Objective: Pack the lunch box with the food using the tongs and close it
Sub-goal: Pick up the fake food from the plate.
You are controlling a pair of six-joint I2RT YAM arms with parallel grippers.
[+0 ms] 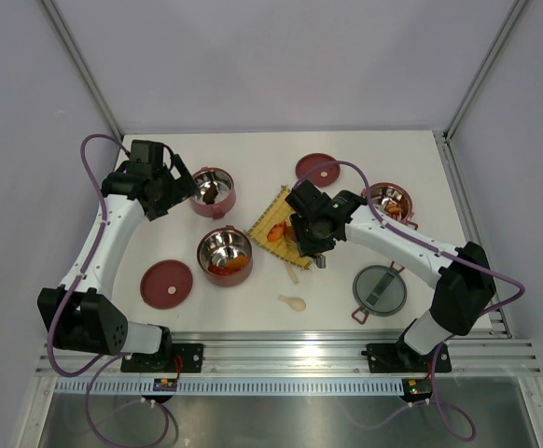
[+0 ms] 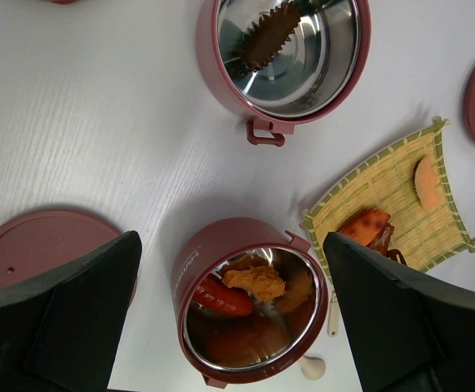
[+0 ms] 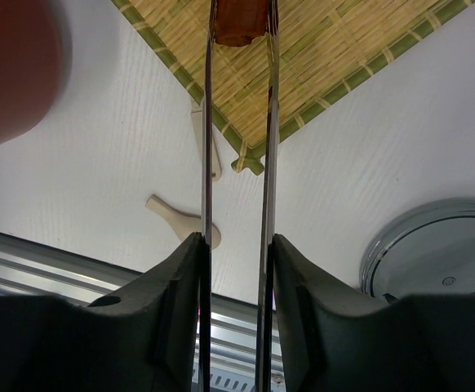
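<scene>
Holding the tongs [image 3: 268, 147] in my right gripper [image 3: 236, 269]: both fingers press the two slim arms inward, so they run nearly parallel. Tong tips pinch a red-brown food piece [image 3: 239, 20] over the woven mat [image 3: 335, 57]; whether it is off the mat, I cannot tell. Cream spoon [image 3: 180, 219] lies on the table beside the mat's corner.

Left gripper [image 2: 231, 302]: jaws wide, holding nothing, hovering just left of the far tier. The near tier contains a red sausage [image 2: 221, 298] and an orange fried bit [image 2: 256, 282]. Far tier [image 2: 221, 82] holds one brown ridged piece [image 2: 270, 37]. An orange slice [image 2: 426, 181] lies on the mat. Grey top lid [image 1: 379, 289] sits apart, near my right arm.
</scene>
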